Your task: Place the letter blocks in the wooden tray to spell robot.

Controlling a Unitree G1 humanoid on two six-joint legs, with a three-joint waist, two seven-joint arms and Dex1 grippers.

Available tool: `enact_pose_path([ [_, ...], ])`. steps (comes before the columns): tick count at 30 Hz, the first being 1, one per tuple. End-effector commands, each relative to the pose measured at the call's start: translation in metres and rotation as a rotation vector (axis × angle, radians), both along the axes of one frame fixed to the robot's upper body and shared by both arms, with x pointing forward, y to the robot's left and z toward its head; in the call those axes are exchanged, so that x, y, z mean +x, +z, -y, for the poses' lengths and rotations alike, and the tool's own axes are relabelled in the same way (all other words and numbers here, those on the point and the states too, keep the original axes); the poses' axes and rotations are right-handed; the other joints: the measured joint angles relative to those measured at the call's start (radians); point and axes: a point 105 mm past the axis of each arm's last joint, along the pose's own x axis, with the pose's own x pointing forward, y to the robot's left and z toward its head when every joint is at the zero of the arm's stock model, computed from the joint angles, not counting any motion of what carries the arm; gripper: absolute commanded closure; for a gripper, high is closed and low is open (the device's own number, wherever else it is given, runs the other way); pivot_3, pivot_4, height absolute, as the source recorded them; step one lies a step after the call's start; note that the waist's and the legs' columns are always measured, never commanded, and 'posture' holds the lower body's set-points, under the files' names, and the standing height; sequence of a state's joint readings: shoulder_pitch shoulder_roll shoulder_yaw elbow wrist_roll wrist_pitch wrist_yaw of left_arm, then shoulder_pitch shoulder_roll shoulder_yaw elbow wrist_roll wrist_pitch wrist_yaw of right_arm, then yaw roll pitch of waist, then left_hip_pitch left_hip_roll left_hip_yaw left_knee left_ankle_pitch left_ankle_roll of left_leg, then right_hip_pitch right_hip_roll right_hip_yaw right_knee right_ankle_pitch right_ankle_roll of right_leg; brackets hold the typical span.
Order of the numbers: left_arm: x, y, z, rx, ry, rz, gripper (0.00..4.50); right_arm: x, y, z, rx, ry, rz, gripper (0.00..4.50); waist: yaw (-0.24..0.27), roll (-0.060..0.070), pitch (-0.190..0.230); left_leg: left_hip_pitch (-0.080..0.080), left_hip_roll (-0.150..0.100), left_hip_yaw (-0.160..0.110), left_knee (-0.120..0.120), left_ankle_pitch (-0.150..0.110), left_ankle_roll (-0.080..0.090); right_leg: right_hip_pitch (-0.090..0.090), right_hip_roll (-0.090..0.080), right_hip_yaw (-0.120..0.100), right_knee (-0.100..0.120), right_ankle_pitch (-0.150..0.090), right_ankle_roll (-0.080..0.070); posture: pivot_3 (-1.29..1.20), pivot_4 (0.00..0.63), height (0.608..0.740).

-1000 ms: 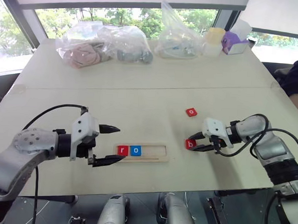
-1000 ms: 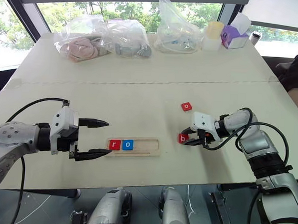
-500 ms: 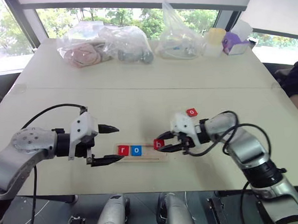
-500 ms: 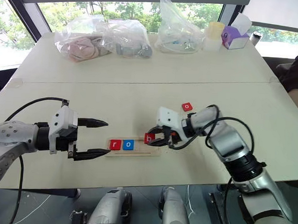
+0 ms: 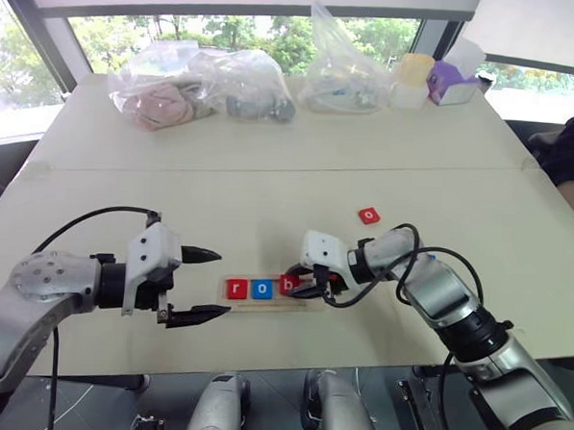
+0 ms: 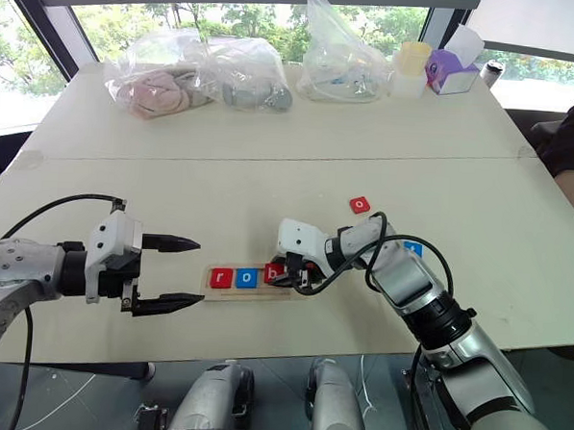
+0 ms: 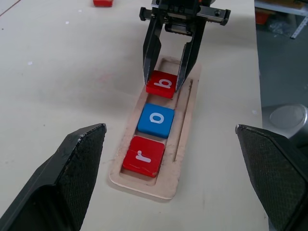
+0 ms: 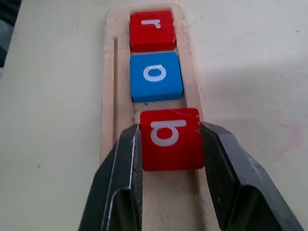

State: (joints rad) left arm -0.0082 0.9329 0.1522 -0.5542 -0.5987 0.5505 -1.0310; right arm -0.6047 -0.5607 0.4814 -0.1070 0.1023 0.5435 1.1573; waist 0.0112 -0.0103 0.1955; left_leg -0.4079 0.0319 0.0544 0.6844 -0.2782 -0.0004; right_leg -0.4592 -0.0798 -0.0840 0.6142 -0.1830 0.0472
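Step in hand: seating tile 3. The right end effector [image 7: 166, 72] is clamped on the red b tile [image 8: 171, 138] by its 2 side edges and holds it over the slot of the wooden tray [image 7: 185, 120], just past the blue o tile [image 8: 156, 76], which sits after the red r tile [image 8: 151, 30]; both of those lie flat in the slot. The b looks slightly raised at its near edge; I cannot tell if it is fully down. To do this well: lower until the tile lies flat in the slot, nudge it against the o, keep its edges square to the slot walls, then release without dragging. The left end effector [image 5: 193, 285] hangs fully spread and empty just beside the tray's r end, not touching. Remaining: a red o tile [image 5: 368, 215] on the table beyond the tray, and a blue tile [image 6: 413, 248] partly hidden behind the right arm, letter unreadable.
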Motion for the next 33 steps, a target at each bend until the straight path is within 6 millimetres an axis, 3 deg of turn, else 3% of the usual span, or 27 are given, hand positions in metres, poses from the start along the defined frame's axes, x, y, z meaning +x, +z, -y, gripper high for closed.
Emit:
enact_pose_path([
  [1, 0.000, 0.011, 0.003, -0.002, -0.015, 0.065, 0.00, 0.001, 0.005, -0.005, 0.008, 0.022, 0.028, 3.36, 0.000, 0.000, 0.000, 0.000, 0.000, 0.000, 0.000, 0.000, 0.000, 0.000, 0.000, 0.000, 0.000, 0.000, 0.000, 0.00, 0.150, 0.740],
  [27, 0.000, 0.008, 0.003, -0.010, -0.011, 0.066, 0.00, -0.008, 0.011, -0.015, 0.017, 0.072, 0.051, 3.36, 0.000, 0.000, 0.000, 0.000, 0.000, 0.000, 0.000, 0.000, 0.000, 0.000, 0.000, 0.000, 0.000, 0.000, 0.000, 0.00, 0.150, 0.740],
  [28, 0.000, 0.008, 0.003, -0.010, -0.011, 0.066, 0.00, -0.008, 0.011, -0.015, 0.016, 0.073, 0.052, 2.34, 0.000, 0.000, 0.000, 0.000, 0.000, 0.000, 0.000, 0.000, 0.000, 0.000, 0.000, 0.000, 0.000, 0.000, 0.000, 0.00, 0.150, 0.740],
  [33, 0.000, 0.008, 0.003, -0.010, -0.009, 0.067, 0.00, -0.006, 0.012, -0.015, 0.012, 0.075, 0.067, 0.05, 0.000, 0.000, 0.000, 0.000, 0.000, 0.000, 0.000, 0.000, 0.000, 0.000, 0.000, 0.000, 0.000, 0.000, 0.000, 0.00, 0.150, 0.740],
])
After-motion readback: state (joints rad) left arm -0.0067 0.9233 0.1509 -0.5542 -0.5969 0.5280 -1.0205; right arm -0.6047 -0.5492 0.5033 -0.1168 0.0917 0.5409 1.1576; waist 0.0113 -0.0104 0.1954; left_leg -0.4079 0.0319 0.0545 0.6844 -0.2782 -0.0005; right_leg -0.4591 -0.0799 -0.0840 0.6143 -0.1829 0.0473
